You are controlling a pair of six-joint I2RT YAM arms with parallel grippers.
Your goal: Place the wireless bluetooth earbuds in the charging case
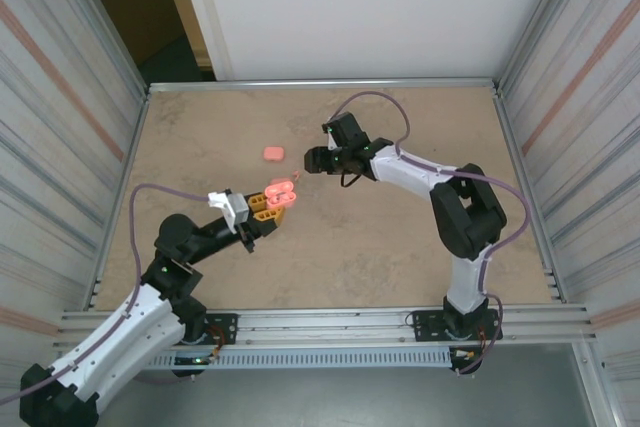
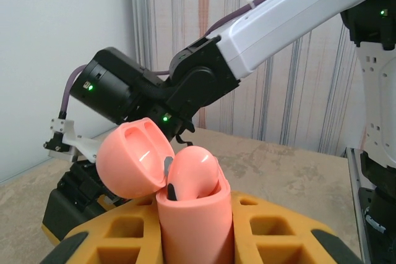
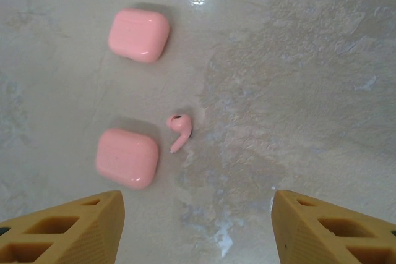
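The left gripper (image 2: 195,242) is clamped on the open charging case (image 2: 195,214), holding it upright above the middle of the tabletop (image 1: 400,237) with the lid tipped back. An earbud sits in the case's mouth. The right gripper (image 3: 198,227) hovers just beyond it toward the far edge, its fingers (image 3: 68,230) well apart with nothing between them. Below it one earbud (image 3: 179,133) lies flat on the tabletop just beside a closed case (image 3: 127,157), not touching it. A second closed case (image 3: 139,35) lies apart. Bare surface runs to the right and near edges. The wrist view's lower border cuts off both right fingers.
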